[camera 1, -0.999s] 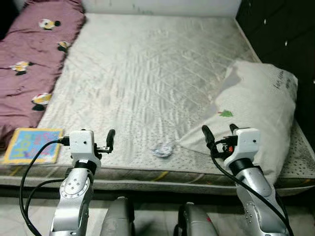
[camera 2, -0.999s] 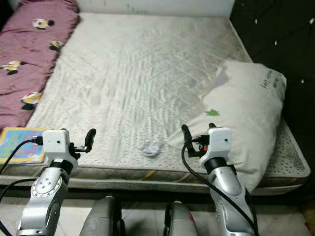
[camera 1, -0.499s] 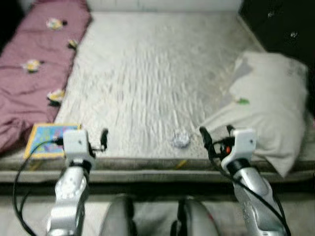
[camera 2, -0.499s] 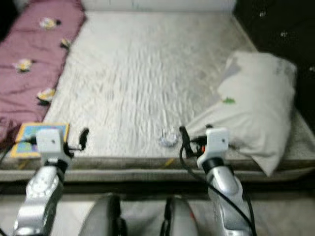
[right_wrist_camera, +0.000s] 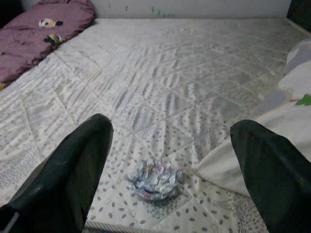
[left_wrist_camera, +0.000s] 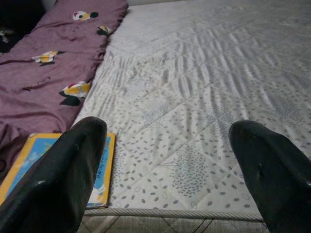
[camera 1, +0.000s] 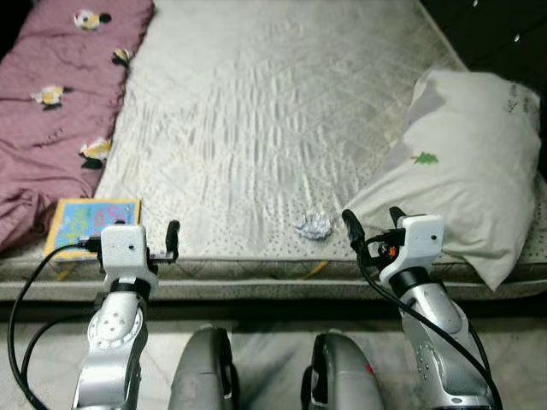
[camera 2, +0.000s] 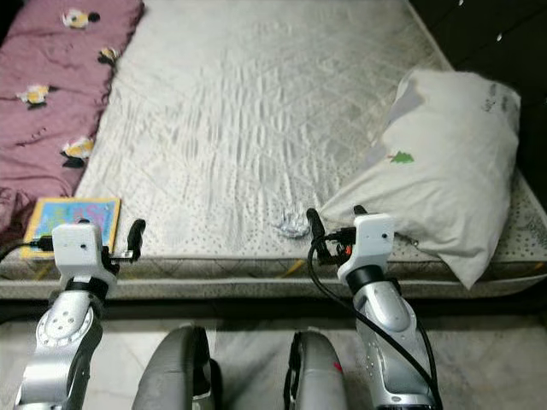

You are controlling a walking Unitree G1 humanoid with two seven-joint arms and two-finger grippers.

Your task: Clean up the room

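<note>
Mattress (camera 1: pixel 256 128), bare and quilted in a diamond pattern, fills the middle of the left eye view from the top edge down to the lower third. It bears four things. A crumpled wrapper (camera 1: pixel 314 226), silvery and wadded into a small ball, lies near the front edge of the mattress, slightly right of centre; in the right wrist view the same wrapper (right_wrist_camera: pixel 155 178) sits low in the frame, between the two black fingers and ahead of them, not touching either. A white pillow (camera 1: pixel 466 162) with a small green motif lies along the right side of the frame, its near corner close to the wrapper but apart from it. A maroon blanket (camera 1: pixel 60 94) printed with small cartoon figures runs down the left side from the upper left corner. A colourful children's book (camera 1: pixel 90 224) with a yellow border lies flat at the lower left, just beside the blanket's near end and close to the front edge of the mattress.

Right gripper (camera 1: pixel 373 226) is held at the front edge of the mattress, lower right of centre, just beside the pillow's corner; its fingers stand spread apart and hold nothing. Left gripper (left_wrist_camera: pixel 165 179) is held at the front edge at the lower left, just beside the book; its fingers (left_wrist_camera: pixel 63 184) are likewise spread wide and empty.

No containers can be made out.
</note>
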